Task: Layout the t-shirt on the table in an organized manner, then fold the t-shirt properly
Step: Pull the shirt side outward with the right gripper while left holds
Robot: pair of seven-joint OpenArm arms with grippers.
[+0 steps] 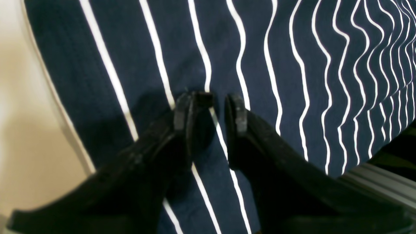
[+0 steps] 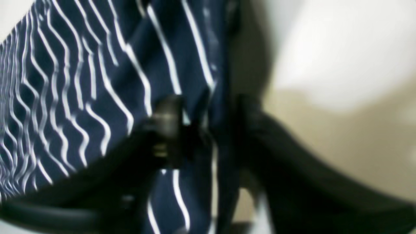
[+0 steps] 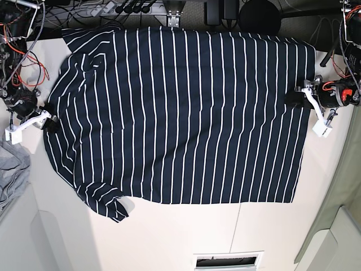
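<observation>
The t-shirt (image 3: 180,113), dark navy with thin white stripes, lies spread flat across the table (image 3: 169,237), with one sleeve bunched at the front left. My left gripper (image 3: 293,100) sits on the shirt's right edge. In the left wrist view its jaws (image 1: 215,104) stand open over flat striped cloth (image 1: 292,48), with cream tabletop (image 1: 19,130) to the left. My right gripper (image 3: 49,123) is at the shirt's left edge. The right wrist view is blurred. There the jaws (image 2: 209,118) stand apart, with the t-shirt's (image 2: 81,81) edge running between them and bare table (image 2: 341,65) beyond.
A plain grey garment (image 3: 11,169) lies at the far left edge. Cables and dark equipment (image 3: 225,8) line the back. A rectangular slot (image 3: 228,261) sits in the tabletop near the front, with a thin seam (image 3: 236,226) above it. A metal rail (image 1: 380,182) borders the table.
</observation>
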